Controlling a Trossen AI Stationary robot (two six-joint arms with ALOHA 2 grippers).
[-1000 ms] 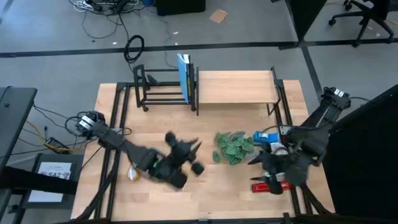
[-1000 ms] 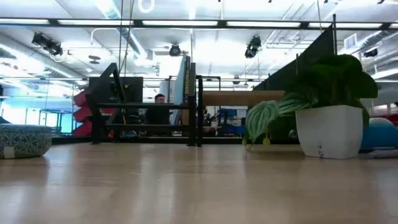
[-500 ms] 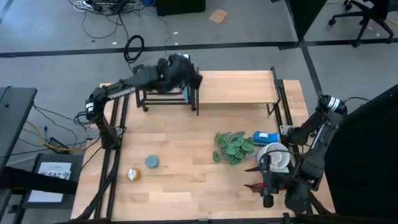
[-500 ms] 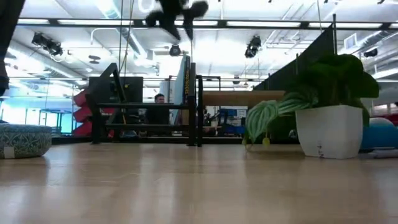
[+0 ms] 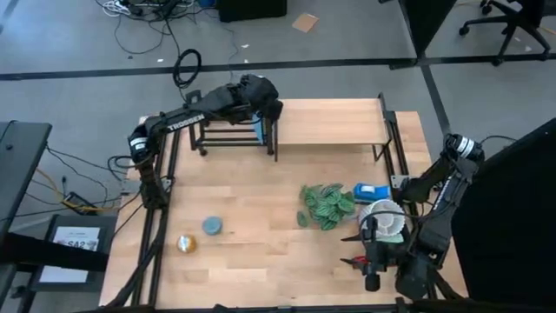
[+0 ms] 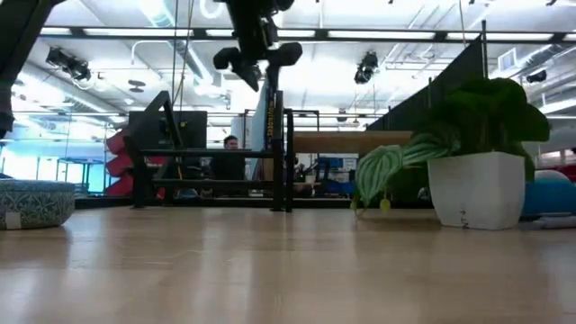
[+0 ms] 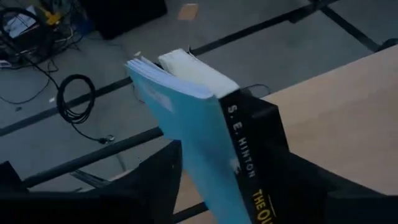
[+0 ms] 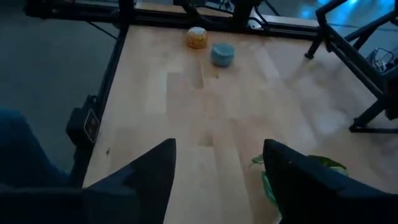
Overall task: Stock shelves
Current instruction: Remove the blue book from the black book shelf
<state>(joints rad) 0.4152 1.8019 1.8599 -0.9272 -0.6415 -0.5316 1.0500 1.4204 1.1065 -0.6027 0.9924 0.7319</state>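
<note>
Table (image 5: 261,261): I see the shelves along its far edge.
Plank stand (image 5: 330,122): far edge, right of centre.
Rod rack (image 5: 221,135): far edge, left of the stand, touching it.
Left gripper (image 5: 261,100): I have it over the rack's right end, fingers spread either side of the upright blue book (image 7: 199,137).
Right gripper (image 5: 369,248): near right corner, fingers parted, holding nothing.
Plant (image 5: 328,205): right of centre.
Small pots (image 5: 212,226): near left area.
</note>
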